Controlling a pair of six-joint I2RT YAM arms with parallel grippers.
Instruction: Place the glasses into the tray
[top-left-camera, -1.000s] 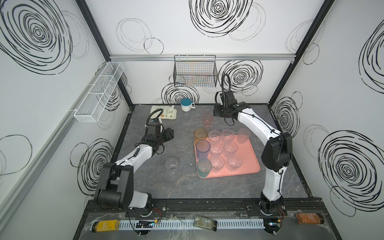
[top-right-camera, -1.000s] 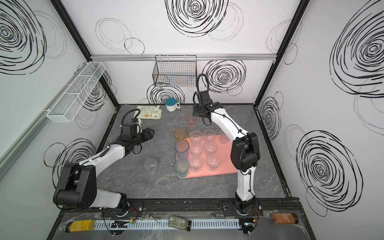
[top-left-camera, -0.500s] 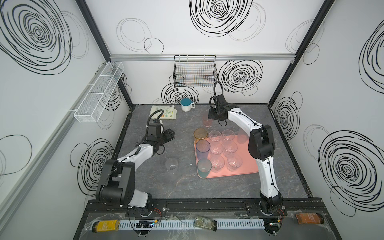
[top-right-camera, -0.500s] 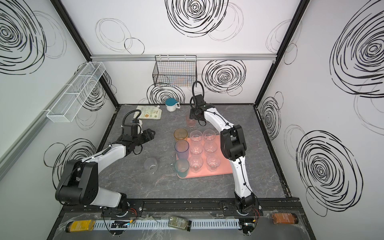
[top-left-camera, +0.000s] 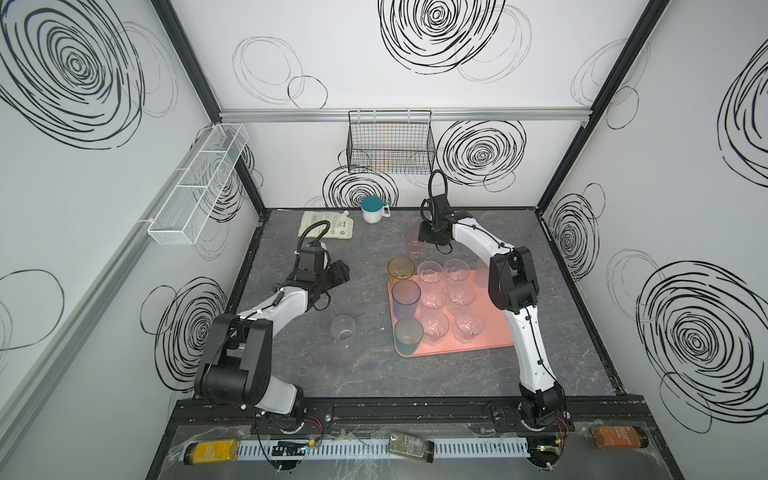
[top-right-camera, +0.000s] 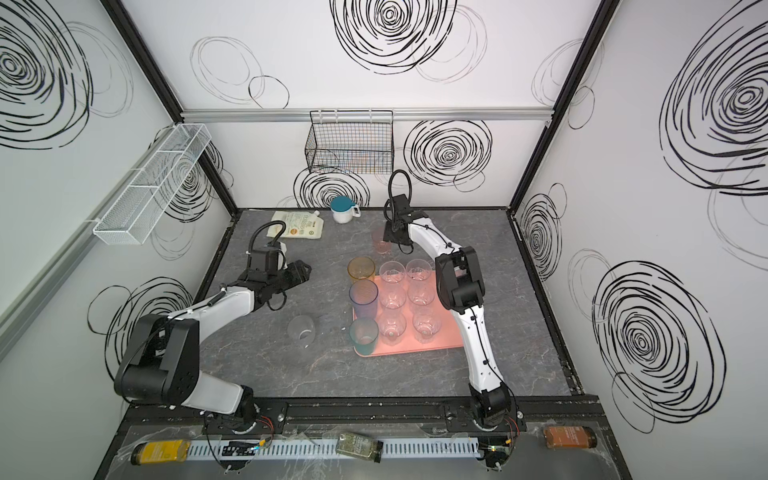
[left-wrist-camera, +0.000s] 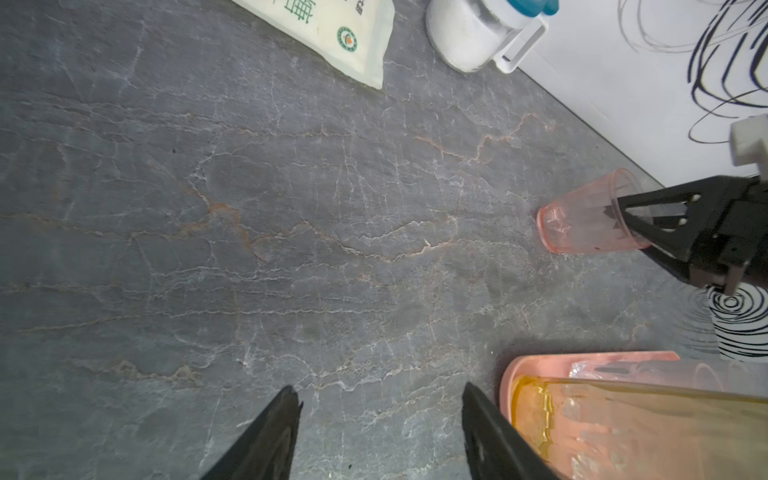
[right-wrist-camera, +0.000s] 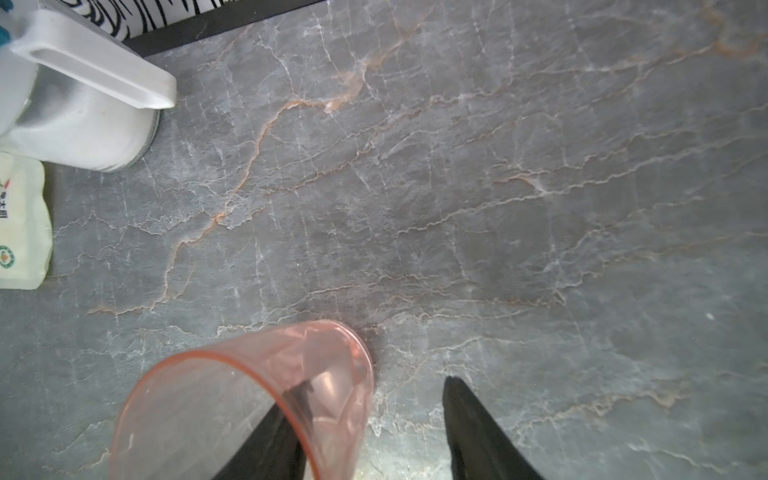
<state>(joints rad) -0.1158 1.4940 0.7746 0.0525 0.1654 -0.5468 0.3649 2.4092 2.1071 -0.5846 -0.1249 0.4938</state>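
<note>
While my left end effector (top-left-camera: 341, 274) hangs with jaws apart left of the tray (top-left-camera: 494, 328), a frosted glass (top-left-camera: 343, 328) stands on the table (top-left-camera: 365, 395) just left of it. Other glasses (top-left-camera: 460, 295) stand inside the tray. Behind it, my right end effector (right-wrist-camera: 378, 384) straddles the pink glass (right-wrist-camera: 249, 395) wall, one finger inside, jaws not yet clamped.

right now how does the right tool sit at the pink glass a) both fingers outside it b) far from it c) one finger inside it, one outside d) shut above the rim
c: in the right wrist view the right tool straddles the wall of the pink glass, with one finger inside it and the other outside.
</note>
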